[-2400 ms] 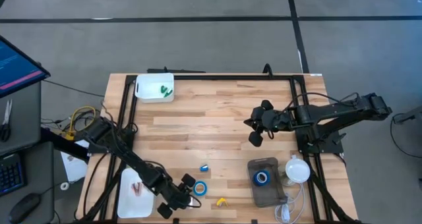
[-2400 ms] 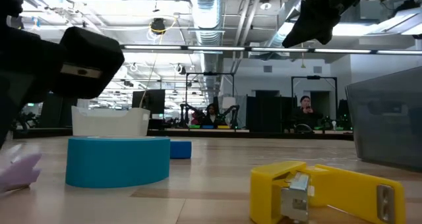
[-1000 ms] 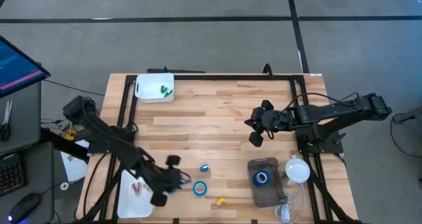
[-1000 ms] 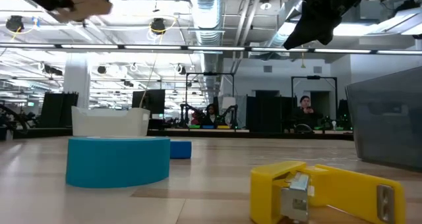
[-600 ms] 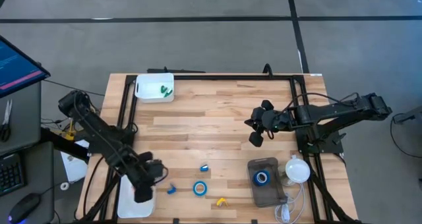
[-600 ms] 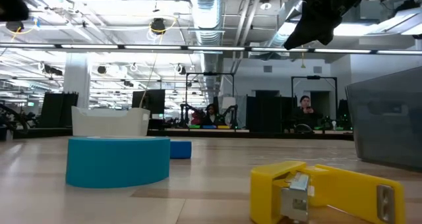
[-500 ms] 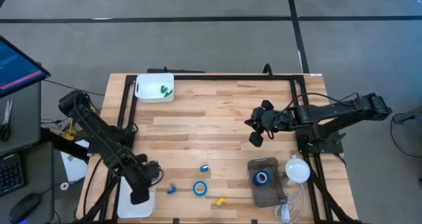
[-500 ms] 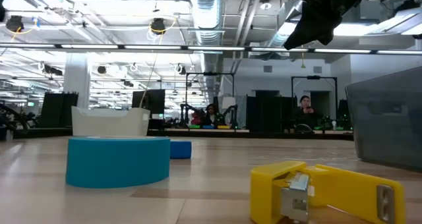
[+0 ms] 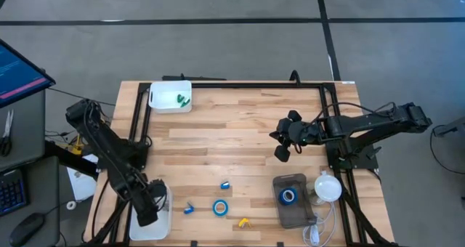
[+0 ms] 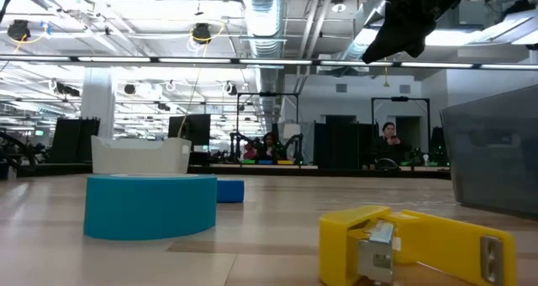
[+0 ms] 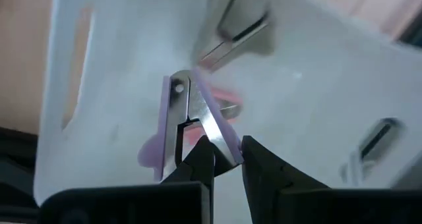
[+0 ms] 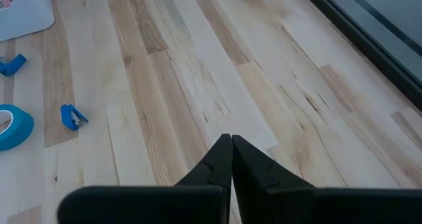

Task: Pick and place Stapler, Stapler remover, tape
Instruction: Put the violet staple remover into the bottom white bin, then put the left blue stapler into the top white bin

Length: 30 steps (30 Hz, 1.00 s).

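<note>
My left gripper point(image 9: 148, 205) hangs over the white tray point(image 9: 161, 225) at the table's near left, shut on a lilac stapler remover point(image 11: 188, 122) with metal jaws. A pink-red stapler remover point(image 11: 227, 100) lies in the tray below it. One blue tape roll point(image 9: 219, 207) lies flat on the table; another point(image 9: 288, 196) sits in the grey bin point(image 9: 296, 216). A yellow stapler point(image 9: 244, 222) and a small blue stapler point(image 9: 225, 184) lie near the first roll. My right gripper point(image 9: 280, 151) hovers shut over the table's right half. My left gripper pinches one lilac arm of the stapler remover point(image 11: 223, 145) between its two fingers, near that arm's free end. The remover sticks out past the fingertips, its hinge point(image 11: 177, 87) farthest from them. It hangs clear above the tray floor.
A second white tray point(image 9: 171, 96) with green pieces stands at the far left. A small blue piece point(image 9: 189, 208) lies left of the tape roll. A white round thing point(image 9: 328, 187) and cables sit right of the bin. Black rails frame the table's sides.
My left gripper has carried the lilac stapler remover from beside the tape roll toward the table's left edge, to above the near-left white tray. It has closed on the remover. The right arm has kept still.
</note>
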{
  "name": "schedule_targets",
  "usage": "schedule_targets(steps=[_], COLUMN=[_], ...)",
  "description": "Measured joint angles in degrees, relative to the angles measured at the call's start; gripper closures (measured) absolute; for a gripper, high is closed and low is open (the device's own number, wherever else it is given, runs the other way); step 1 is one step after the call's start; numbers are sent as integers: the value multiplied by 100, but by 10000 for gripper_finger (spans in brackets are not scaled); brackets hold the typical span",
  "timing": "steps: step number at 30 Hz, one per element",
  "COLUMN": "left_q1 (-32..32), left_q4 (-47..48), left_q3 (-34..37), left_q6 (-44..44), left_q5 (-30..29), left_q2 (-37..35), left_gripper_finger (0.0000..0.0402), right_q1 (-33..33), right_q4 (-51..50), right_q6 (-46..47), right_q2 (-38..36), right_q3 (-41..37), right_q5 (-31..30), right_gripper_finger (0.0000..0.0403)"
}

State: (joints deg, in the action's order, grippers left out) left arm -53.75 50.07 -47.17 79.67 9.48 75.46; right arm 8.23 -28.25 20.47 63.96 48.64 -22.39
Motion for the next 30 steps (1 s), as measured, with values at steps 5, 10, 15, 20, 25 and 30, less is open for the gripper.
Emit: schedule_targets(steps=[5,10,15,20,25,30], left_q1=[8,19,70,275,522,658], left_q4=[-158,-264,-338,-666,-1256,-2178], left_q3=[404,543,572,572,572,572], left_q6=[39,94,167,167,167,167], left_q5=[118,-144,-348,-62,487,836], left_q2=[2,2,0,-7,-7,-11], left_gripper_finger=[369,339,277,224,206,214], right_q1=[0,0,0,1,0,0], right_q4=[0,0,0,0,0,0], right_q6=[0,0,0,0,0,0], right_q2=[0,0,0,0,0,0], right_q3=[0,0,0,0,0,0], right_q5=[0,0,0,0,0,104], right_gripper_finger=[402,402,402,402,403,403])
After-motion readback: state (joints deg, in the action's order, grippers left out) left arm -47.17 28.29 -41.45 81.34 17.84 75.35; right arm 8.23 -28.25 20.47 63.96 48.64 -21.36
